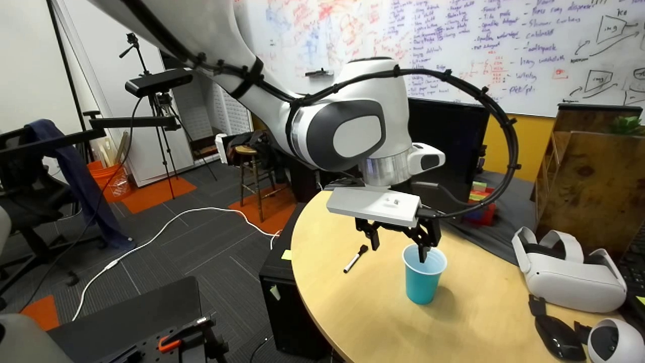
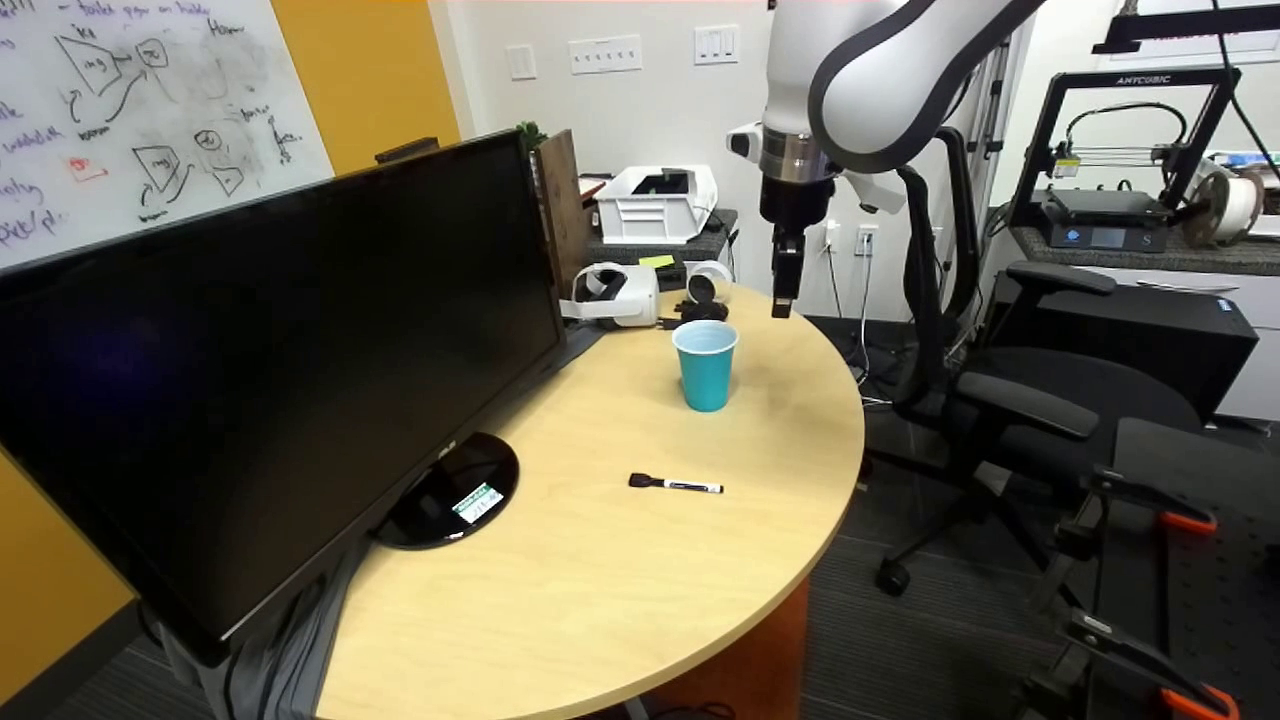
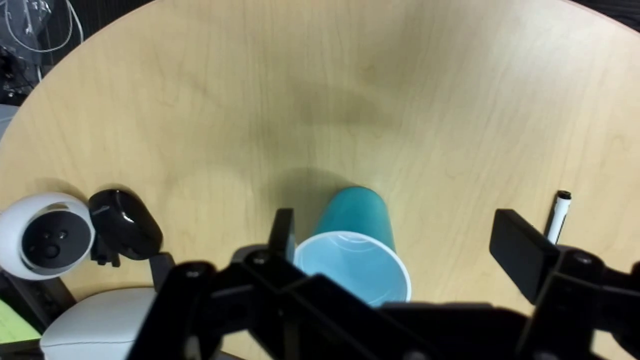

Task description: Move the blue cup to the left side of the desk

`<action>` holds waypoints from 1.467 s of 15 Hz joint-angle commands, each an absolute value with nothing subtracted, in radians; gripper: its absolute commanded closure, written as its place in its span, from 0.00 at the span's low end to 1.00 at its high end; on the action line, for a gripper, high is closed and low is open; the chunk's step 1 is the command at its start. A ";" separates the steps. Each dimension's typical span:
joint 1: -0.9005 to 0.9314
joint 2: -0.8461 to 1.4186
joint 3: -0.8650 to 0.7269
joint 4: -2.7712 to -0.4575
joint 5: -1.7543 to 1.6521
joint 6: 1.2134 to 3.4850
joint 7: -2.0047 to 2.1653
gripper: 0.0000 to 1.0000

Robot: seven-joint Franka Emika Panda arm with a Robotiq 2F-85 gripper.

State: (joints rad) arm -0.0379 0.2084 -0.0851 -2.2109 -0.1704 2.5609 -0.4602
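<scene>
The blue cup (image 1: 422, 288) stands upright on the light tan desk (image 1: 363, 312). It shows as teal with a pale rim in both exterior views, here also near the desk's middle (image 2: 706, 380). My gripper (image 1: 398, 253) is open with empty jaws above the desk. In an exterior view the gripper (image 2: 783, 308) hangs higher than the cup and toward the desk's rounded edge. In the wrist view the cup (image 3: 359, 215) lies below the jaws (image 3: 392, 232), nearer the left finger; that finger and the linkage hide part of its rim.
A marker (image 2: 680, 485) lies on the desk near the cup. A monitor (image 2: 300, 340) stands along the desk's straight side. A white headset (image 1: 569, 275), a white controller (image 1: 616, 340) and a black mouse-like object (image 3: 125, 223) sit at one end.
</scene>
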 commanded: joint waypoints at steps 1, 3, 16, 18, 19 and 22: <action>-0.073 0.257 -0.051 -2.176 -0.150 2.574 -0.499 0.00; -0.087 0.282 -0.040 -2.163 -0.139 2.585 -0.516 0.00; -0.158 0.410 0.064 -2.043 -0.097 2.631 -0.712 0.00; -0.162 0.434 0.069 -2.017 -0.084 2.638 -0.711 0.00; -0.167 0.452 0.073 -1.998 -0.076 2.635 -0.716 0.00; -0.175 0.506 0.082 -1.945 -0.061 2.626 -0.723 0.00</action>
